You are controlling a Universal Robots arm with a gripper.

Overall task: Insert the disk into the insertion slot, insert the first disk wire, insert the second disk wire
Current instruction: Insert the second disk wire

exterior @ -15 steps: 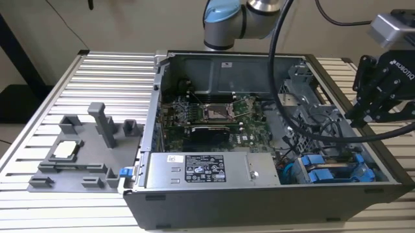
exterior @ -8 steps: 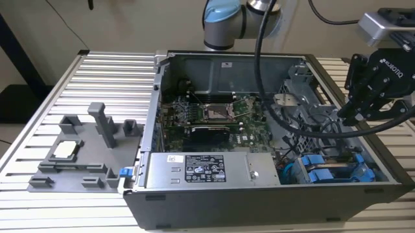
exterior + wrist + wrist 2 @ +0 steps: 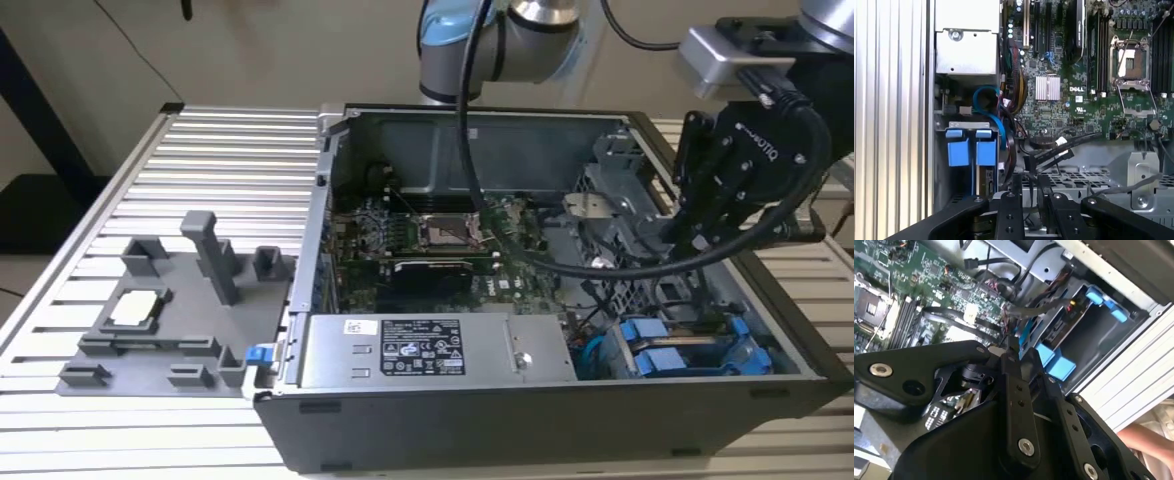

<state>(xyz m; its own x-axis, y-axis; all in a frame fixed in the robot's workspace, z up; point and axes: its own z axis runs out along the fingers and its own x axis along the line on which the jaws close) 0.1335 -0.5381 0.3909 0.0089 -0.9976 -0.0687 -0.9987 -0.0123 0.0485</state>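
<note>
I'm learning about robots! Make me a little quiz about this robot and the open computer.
1. True or false: the two blue-framed drives sit inside the computer case.
2. Where is the gripper? A) far outside the case B) inside the case, at the exterior view's right C) inside the case, at the exterior view's left
3. Fill in: the silver power-supply box lies to the exterior view's ____ of the blue-framed drives.
Key: 1 true; 2 B; 3 left.

White lettering (image 3: 1077, 89) stands on the motherboard (image 3: 1064, 117), a printed label (image 3: 420, 352) on the power-supply box (image 3: 534, 352).
</note>
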